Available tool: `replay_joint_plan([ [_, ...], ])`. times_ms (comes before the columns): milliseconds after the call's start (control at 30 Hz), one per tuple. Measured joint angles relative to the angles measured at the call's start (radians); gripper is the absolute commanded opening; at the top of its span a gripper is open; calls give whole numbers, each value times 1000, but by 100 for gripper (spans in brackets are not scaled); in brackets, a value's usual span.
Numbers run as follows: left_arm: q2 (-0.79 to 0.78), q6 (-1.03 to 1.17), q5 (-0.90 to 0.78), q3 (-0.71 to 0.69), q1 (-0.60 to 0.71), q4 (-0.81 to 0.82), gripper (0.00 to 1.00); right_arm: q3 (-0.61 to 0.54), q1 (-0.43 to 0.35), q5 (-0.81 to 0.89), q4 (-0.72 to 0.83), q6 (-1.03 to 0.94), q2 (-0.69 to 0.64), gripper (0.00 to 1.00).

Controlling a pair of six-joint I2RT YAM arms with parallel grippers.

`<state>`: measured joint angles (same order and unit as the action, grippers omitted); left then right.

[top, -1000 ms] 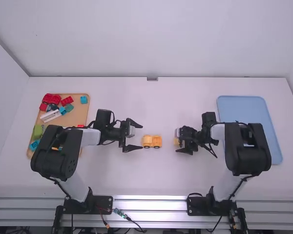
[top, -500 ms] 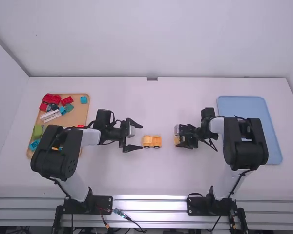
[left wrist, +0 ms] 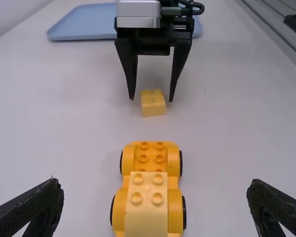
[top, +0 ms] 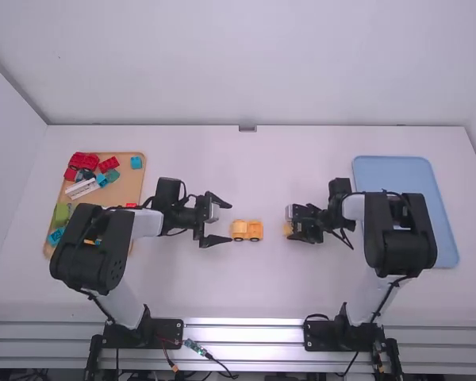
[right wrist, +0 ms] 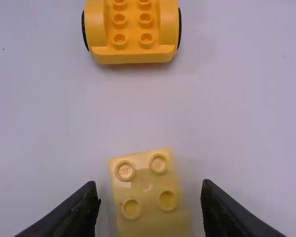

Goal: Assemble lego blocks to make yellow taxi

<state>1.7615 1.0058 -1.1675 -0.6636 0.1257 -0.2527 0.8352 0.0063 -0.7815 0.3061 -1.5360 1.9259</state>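
Observation:
My left gripper (top: 222,221) stands open just left of the orange wheeled base (top: 255,230); in the left wrist view its fingers are wide apart, the left gripper (left wrist: 155,207) facing the base (left wrist: 143,159). A pale yellow block (left wrist: 147,202) sits on the base's near part. A small yellow block (top: 288,229) lies on the table to the right of the base. My right gripper (top: 295,228) is over it, and in the right wrist view the right gripper (right wrist: 149,192) has its open fingers on either side of this four-stud block (right wrist: 147,190), with gaps between.
A wooden tray (top: 127,190) with several red, blue, green and white blocks is at the left, partly under the left arm. At the right, the right arm extends over a blue tray (top: 397,171).
My right gripper has shifted slightly at the small block and its fingers look closer together than a second ago. The left arm, the base and its block have stayed put.

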Motion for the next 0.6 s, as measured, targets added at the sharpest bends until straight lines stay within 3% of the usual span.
replay_joint_plan([
  [100,0,-4,0,0,0,0,99,-5,0,-2,2,-6,0,48],
  [133,0,-6,0,0,0,0,99,-6,0,-1,3,-9,0,41],
  [600,0,13,32,0,45,3,99,-6,-1,-13,0,1,0,27],
])
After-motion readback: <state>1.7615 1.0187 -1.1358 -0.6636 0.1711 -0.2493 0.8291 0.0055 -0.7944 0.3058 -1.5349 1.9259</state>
